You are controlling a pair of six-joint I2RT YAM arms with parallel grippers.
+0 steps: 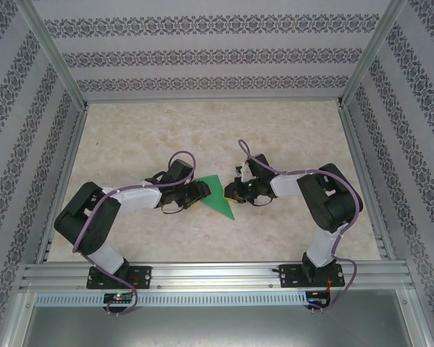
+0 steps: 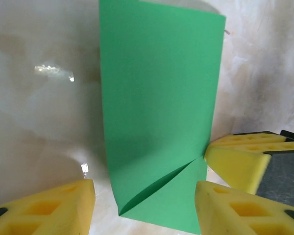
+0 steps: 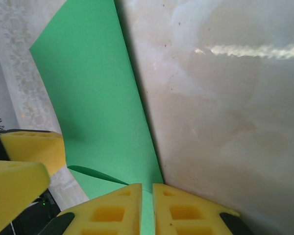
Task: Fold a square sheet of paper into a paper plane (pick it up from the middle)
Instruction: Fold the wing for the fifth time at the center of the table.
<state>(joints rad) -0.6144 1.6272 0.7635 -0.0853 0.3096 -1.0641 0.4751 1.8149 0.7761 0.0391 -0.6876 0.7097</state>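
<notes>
Paper sheet (image 1: 218, 195): you see it as a bright green wedge at the centre of the top view, lying on the pale marbled bench (image 1: 275, 137) between the two tools. It is no longer a flat square.

On its left, your left tool (image 1: 202, 191) reaches in from the lower left. In the left wrist view the sheet (image 2: 159, 112) runs up the middle of the frame as a tall, smooth panel with a straight left edge. A sharp diagonal crease crosses its lower end, where a small flap is turned over. The left tool (image 2: 144, 200) is released. Its yellow fingers (image 2: 63, 208) stand wide apart at the bottom corners, with the sheet's lower end between them and a strip of bare bench left of the paper.

On the right, your right tool (image 1: 235, 191) comes in from the lower right. In the right wrist view the sheet (image 3: 93, 98) rises as a plain green band toward the upper left, one long edge running down beside the bench (image 3: 225, 122). At bottom centre the right tool (image 3: 147, 200) is clenched on the sheet, with only a thin green sliver between its yellow pads (image 3: 186, 210). A curved fold shows just left of that pinch.
</notes>
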